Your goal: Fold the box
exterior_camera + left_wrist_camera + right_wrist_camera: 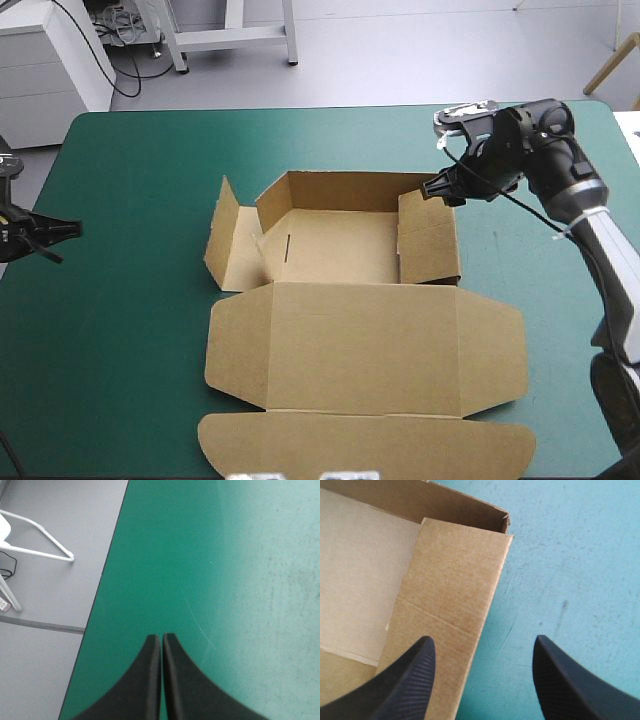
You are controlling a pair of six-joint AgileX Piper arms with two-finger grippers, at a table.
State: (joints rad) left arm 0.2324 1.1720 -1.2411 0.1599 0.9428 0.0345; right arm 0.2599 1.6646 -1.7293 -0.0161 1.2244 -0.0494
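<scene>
The brown box (340, 245) lies mid-table as an open tray. Its back wall and right wall (430, 240) stand raised, its left flap (228, 235) leans outward, and the lid (365, 350) lies flat toward the front edge. My right gripper (436, 188) hovers open over the box's far right corner. In the right wrist view one black finger (405, 680) is above the right wall (450, 590), the other over the teal-green cover outside it, and the gripper (482, 652) straddles the wall's edge. My left gripper (62, 232) is shut and holds nothing, far left of the box, its tip (161, 639) over bare cover.
The table's left edge (95, 615) runs close beside my left gripper, with grey floor and a white frame leg (45, 555) beyond it. Bare teal-green cover (130, 330) lies left and right of the box.
</scene>
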